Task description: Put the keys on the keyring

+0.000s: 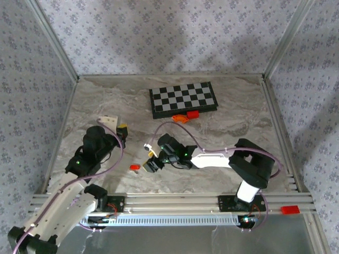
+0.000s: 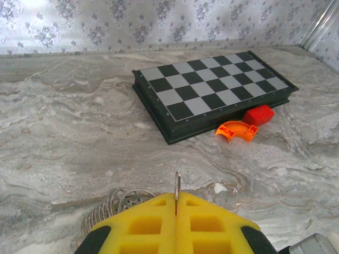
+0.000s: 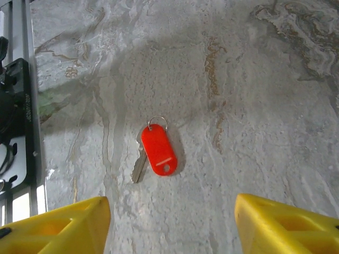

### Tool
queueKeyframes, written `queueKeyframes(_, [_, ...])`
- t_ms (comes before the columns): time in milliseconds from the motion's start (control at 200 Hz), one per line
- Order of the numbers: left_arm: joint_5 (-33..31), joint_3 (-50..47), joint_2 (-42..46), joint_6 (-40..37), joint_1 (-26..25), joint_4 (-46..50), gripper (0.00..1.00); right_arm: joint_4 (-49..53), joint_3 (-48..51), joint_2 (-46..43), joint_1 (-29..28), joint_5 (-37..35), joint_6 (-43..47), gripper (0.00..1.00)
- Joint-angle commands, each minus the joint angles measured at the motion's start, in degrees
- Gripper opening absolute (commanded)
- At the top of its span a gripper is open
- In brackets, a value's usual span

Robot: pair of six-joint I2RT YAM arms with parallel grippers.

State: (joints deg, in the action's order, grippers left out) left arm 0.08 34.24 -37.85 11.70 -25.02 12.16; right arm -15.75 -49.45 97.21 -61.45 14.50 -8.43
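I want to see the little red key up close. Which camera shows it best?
The right wrist camera: the key lies flat mid-picture, its red head and silvery blade clear. The top camera shows it as a tiny red speck.

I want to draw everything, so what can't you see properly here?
- Thin silvery metal keyring, left wrist view: edge-on, lower part hidden inside the shut left gripper.
- Small silvery key with red plastic head, right wrist view: blade partly under that head.
- Top view: key too tiny for detail.
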Motion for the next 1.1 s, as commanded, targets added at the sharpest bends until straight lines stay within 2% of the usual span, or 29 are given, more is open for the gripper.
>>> queueKeyframes(0, [3.74, 3.37, -0.98, 1.46, 2.68, 0.08, 0.00, 3.26, -3.19, 1.94, -0.99, -3.92, -1.77, 0.61])
queueKeyframes(200, [8.45, 3.42, -2.83, 2.45, 8.15, -1.06, 0.00, 8.23, -8.46, 5.52, -4.41, -7.16, -3.71, 0.58])
queueKeyframes(340, [13.94, 4.49, -4.48, 2.27, 12.15, -0.21, 0.00, 11.91, -13.38, 9.03, -6.15, -7.12, -4.67, 0.54])
queueKeyframes(485, [15.98, 5.29, -5.04, 2.25, 15.44, 1.22, 0.00, 14.61, -16.90, 11.75, -6.90, -7.25, -5.69, 0.51])
queueKeyframes(1094, [16.02, 4.33, -2.31, 2.80, 18.07, 1.35, 0.00, 25.23, -32.26, 23.81, -7.54, -7.47, -4.14, 0.42])
